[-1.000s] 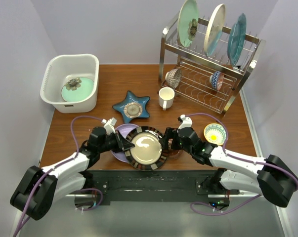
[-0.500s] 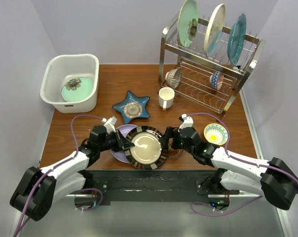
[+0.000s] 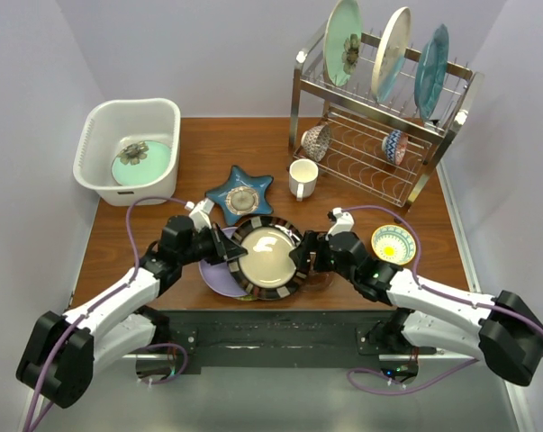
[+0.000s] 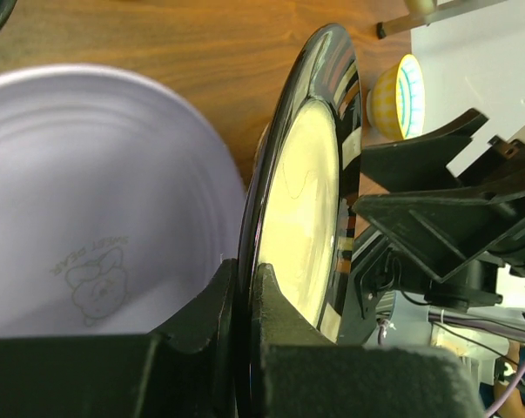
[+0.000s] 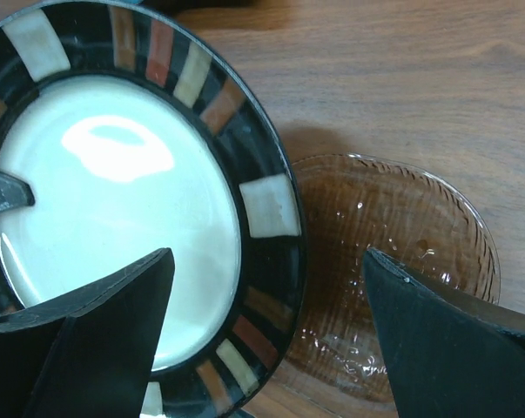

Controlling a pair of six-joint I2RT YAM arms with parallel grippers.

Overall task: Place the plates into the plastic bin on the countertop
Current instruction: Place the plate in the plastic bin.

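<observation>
Left hand [image 3: 224, 245] is clamped narrow on the left rim of the black-rimmed cream plate [image 3: 267, 256]. In the left wrist view the rim sits pinched between both fingers [image 4: 212, 306] and the plate [image 4: 310, 200] is seen edge-on. The plate is at the near-centre of the counter [image 3: 136, 236], overlapping the lavender plate [image 3: 213, 274] on its left and a clear brown glass dish [image 5: 393, 261] on its right. I cannot tell whether it touches either one. Right hand [image 3: 300, 256] is spread wide and holds nothing: one finger [image 5: 88, 340] is over the plate's cream centre and the other is over the glass dish, with the plate's right rim between them. The white plastic bin [image 3: 167, 117] is at the far-left corner, well apart from the held plate, and has a pale green flower plate [image 3: 143, 162] lying flat inside. The blue star dish [image 3: 239, 193] is just beyond the held plate, with a white cup [image 3: 303, 177] beside it. A yellow bowl [image 3: 392, 243] is to the right, near the right arm. The wire dish rack [image 3: 451, 121] at the far right has three plates standing upright on top and two bowls on the lower shelf.
</observation>
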